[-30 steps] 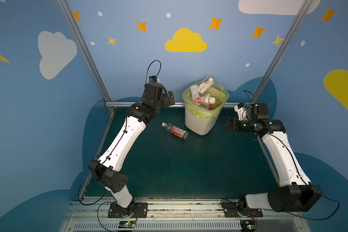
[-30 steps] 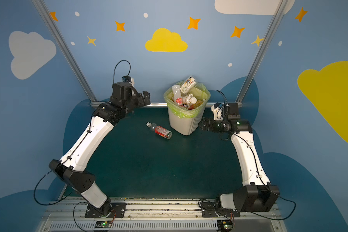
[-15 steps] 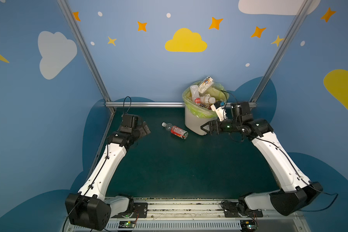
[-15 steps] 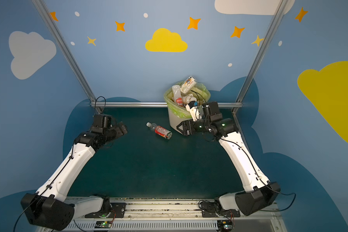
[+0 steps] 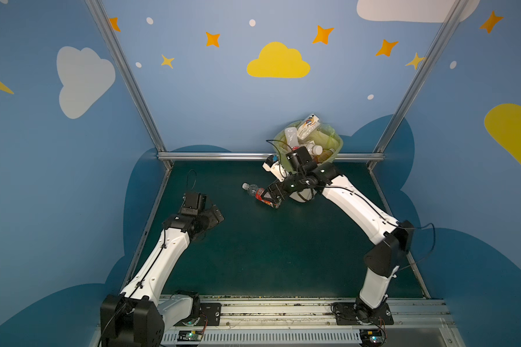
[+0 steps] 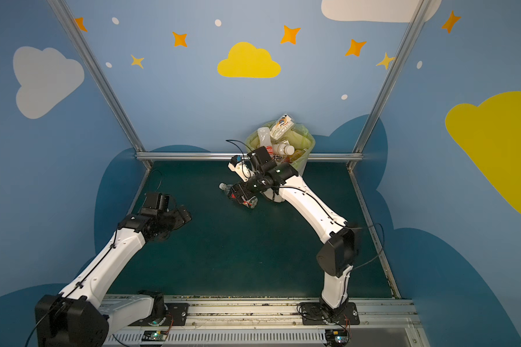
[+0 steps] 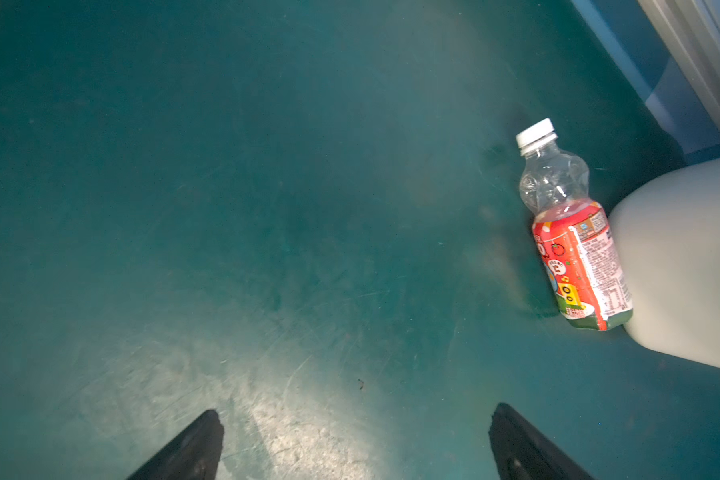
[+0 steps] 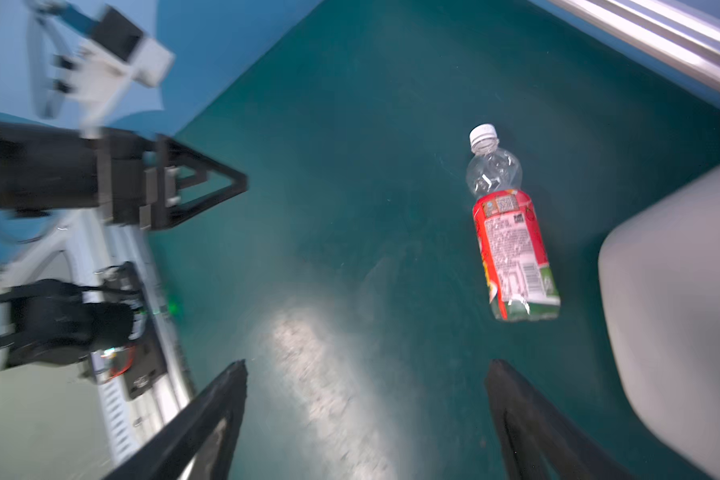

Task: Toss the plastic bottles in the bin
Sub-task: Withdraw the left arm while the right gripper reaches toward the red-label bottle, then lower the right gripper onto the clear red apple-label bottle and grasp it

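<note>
Left wrist: red-labelled, perhaps dented bottle (image 7: 571,232)

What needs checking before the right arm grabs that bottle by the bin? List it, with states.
1. Right tool open: ok.
2. Bottle lying free beside the bin: ok.
3. Bottle centred between the right tool's fingers: not ok, off to one side.
4. Left tool open, far from the bottle: ok.
5. Room in the bin: cannot tell, bottles pile above its rim.
</note>
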